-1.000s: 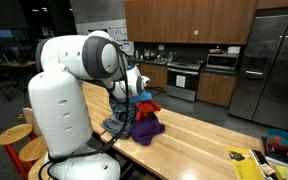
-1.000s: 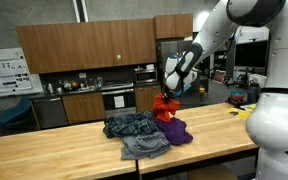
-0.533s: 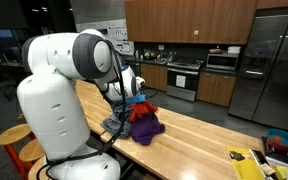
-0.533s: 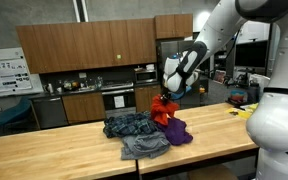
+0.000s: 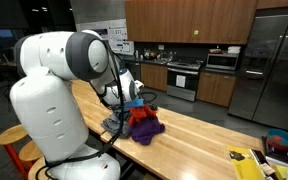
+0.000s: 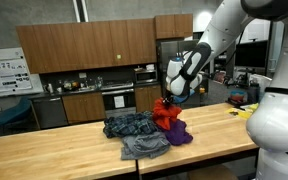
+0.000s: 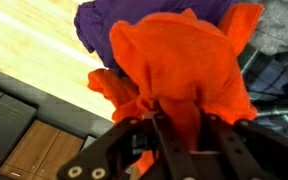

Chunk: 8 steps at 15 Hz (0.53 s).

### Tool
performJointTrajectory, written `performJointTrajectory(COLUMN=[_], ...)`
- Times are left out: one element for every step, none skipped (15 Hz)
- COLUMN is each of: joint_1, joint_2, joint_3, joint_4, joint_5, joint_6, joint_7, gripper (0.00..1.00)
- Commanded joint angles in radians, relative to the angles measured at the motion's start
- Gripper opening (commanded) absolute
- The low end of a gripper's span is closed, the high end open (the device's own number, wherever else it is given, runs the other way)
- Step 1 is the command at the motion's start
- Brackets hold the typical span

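Note:
An orange-red cloth (image 7: 179, 60) hangs pinched between the fingers of my gripper (image 7: 181, 122), which is shut on it. In both exterior views the cloth (image 6: 163, 108) (image 5: 142, 106) dangles just above a pile of clothes on the wooden table (image 6: 64, 155). A purple garment (image 6: 178, 131) (image 7: 114, 20) lies directly under it, and a dark blue plaid cloth and a grey garment lie beside that. The gripper (image 6: 176, 92) hovers over the pile's edge.
The long wooden table (image 5: 194, 135) runs through a kitchen with a stove (image 6: 117, 100), cabinets and a steel fridge (image 5: 264, 70). Yellow and blue items (image 5: 259, 158) sit at one table end. Wooden stools (image 5: 19, 140) stand by the robot base.
The gripper with the orange-red cloth has sunk slightly toward the pile, and the arm's upper links have shifted. The clothes pile has not moved.

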Motion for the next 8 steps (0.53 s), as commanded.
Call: performJointTrajectory(joint_1=[0.006,0.004,0.003,0.002,0.001,0.001,0.000,0.000], joint_2=[-0.036,-0.035,-0.034,-0.032,-0.026,-0.020,-0.013,-0.008], joint_3=[-0.001,0.001,0.002,0.003,0.001,0.000,0.000,-0.001], joint_4=[-0.032,-0.031,-0.028,-0.024,-0.013,-0.003,0.008,0.018], joint_5=[0.015,0.010,0.010,0.006,0.008,0.010,0.011,0.014], joint_6=[0.009,-0.001,-0.011,-0.018,-0.024,-0.031,-0.040,-0.051], joint_7=[-0.006,0.002,0.007,0.011,0.006,0.005,0.006,0.006], gripper=[0.06,0.20,0.49,0.48,0.49,0.54,0.59,0.65])
